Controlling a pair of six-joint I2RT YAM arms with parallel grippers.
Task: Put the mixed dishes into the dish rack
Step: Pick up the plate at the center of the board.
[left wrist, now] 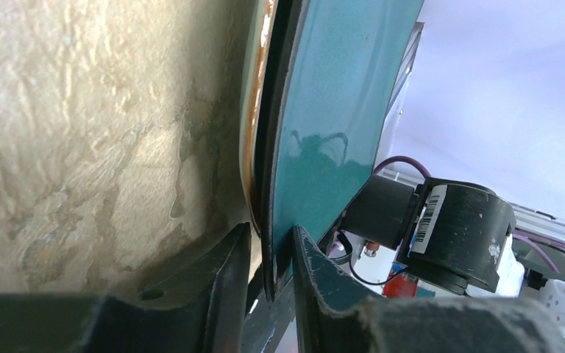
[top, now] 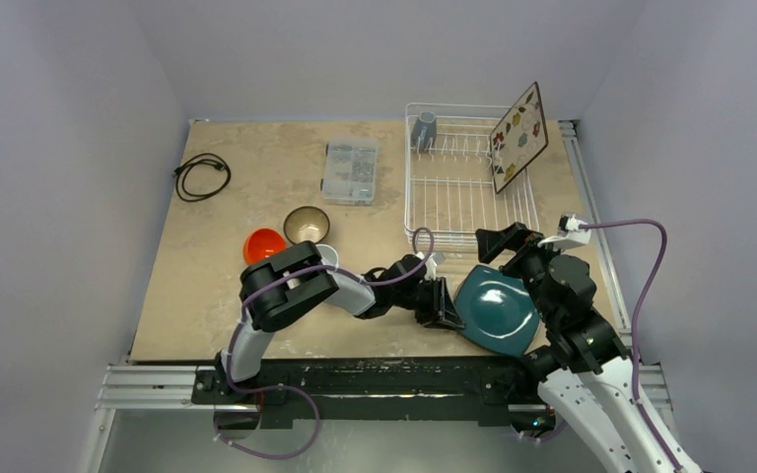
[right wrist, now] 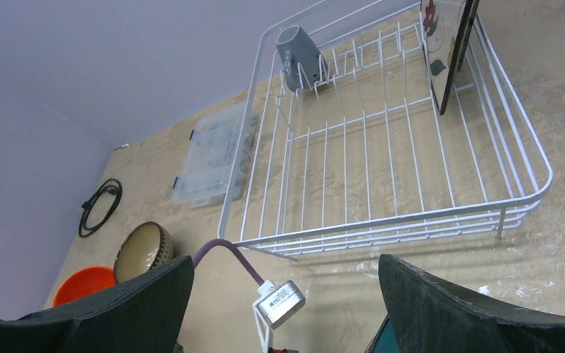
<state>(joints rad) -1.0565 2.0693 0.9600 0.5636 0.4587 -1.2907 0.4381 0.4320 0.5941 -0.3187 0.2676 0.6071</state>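
A: Left gripper (left wrist: 268, 261), state?
B: Closed down narrow on the teal plate (top: 498, 310). It pinches the rim, one finger (left wrist: 221, 279) under it and the other on the glazed top face.
A: Where's the plate relative to it?
B: In the top view the plate sits lower centre-right and the gripper is on its left edge. The arm reaches across from lower left. In the left wrist view the plate runs up from between the fingers to the top of the frame.
A: Flat on the table (top: 227, 305)?
B: Can't tell if it's resting or raised. It's outside the rack (top: 453, 197), just below the rack's near edge in the frame.
A: Right gripper (right wrist: 285, 263)?
B: Wide open, holding nothing. In the top view it's just above the plate's upper edge. Its wrist camera looks across the rack.
A: What's in the rack?
B: Grey-blue mug (top: 424, 129) in the upper left corner, and the floral plate (top: 519, 136) standing tilted at the right side.
A: Other dishes?
B: Orange bowl (top: 261, 242) and brown bowl (top: 307, 225) left of centre. White bowl (top: 328, 254) is partly hidden behind the left arm.
A: Non-task stuff?
B: Clear box (top: 350, 172) left of the rack, black cable (top: 202, 177) upper left.
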